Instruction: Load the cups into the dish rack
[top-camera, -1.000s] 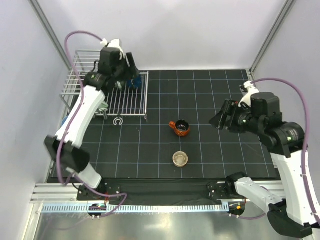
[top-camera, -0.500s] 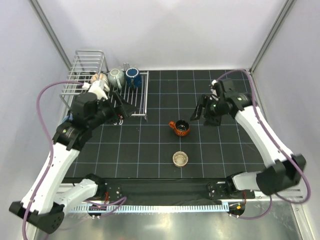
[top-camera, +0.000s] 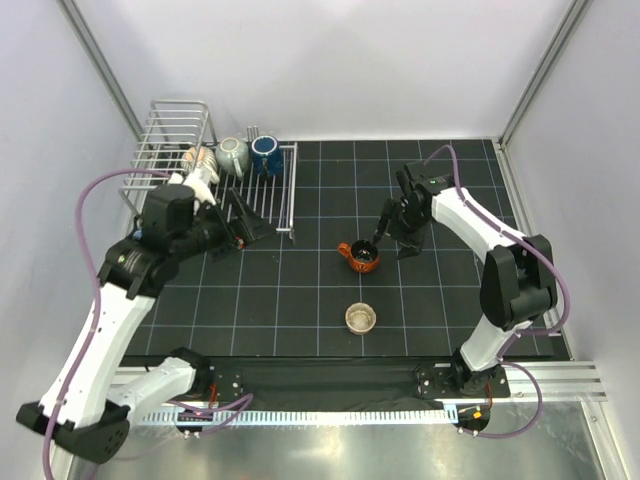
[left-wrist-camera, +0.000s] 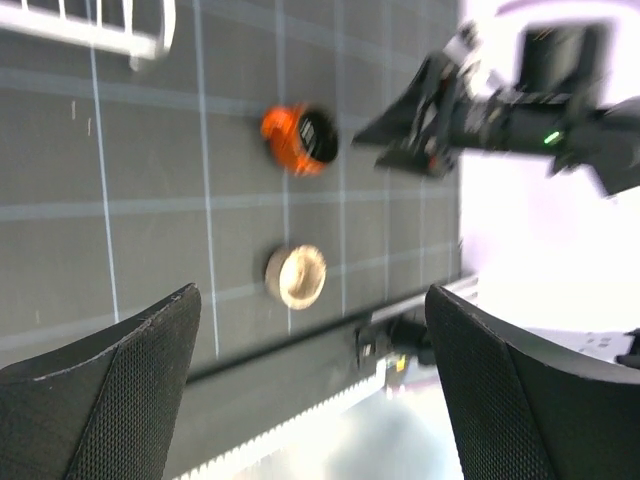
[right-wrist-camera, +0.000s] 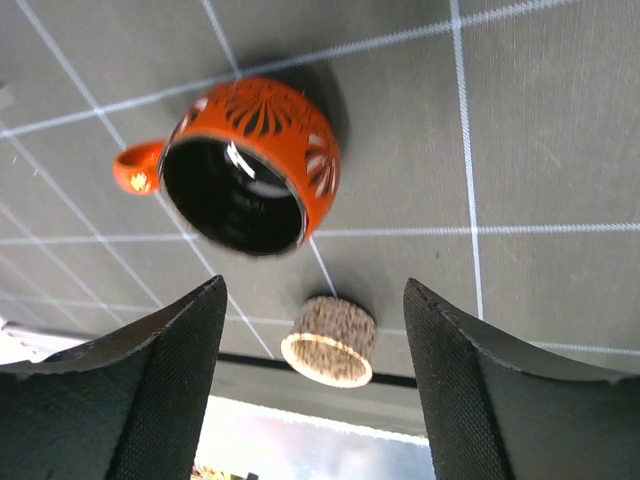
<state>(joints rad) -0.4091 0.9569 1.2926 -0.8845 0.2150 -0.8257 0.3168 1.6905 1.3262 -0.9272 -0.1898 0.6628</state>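
An orange-brown glazed cup (top-camera: 360, 256) stands upright mid-table; it also shows in the right wrist view (right-wrist-camera: 245, 170) and the left wrist view (left-wrist-camera: 300, 140). A small tan cup (top-camera: 360, 318) stands nearer the front, seen too in both wrist views (right-wrist-camera: 330, 340) (left-wrist-camera: 296, 276). In the silver wire dish rack (top-camera: 293, 190) at the far left lie a ribbed cream cup (top-camera: 200, 158), a grey cup (top-camera: 233, 154) and a dark blue cup (top-camera: 266, 155). My right gripper (top-camera: 395, 240) (right-wrist-camera: 315, 390) is open, just right of the orange cup. My left gripper (top-camera: 250, 218) (left-wrist-camera: 310, 400) is open and empty over the rack's near edge.
The rack's taller railed basket end (top-camera: 175, 125) stands at the far left corner. White walls and metal posts close in the black gridded mat (top-camera: 450, 300). The right arm (left-wrist-camera: 480, 110) shows in the left wrist view.
My left arm has pulled back from the rack's far side, leaving the dark blue cup there. My right arm has swung in and down to the orange cup.
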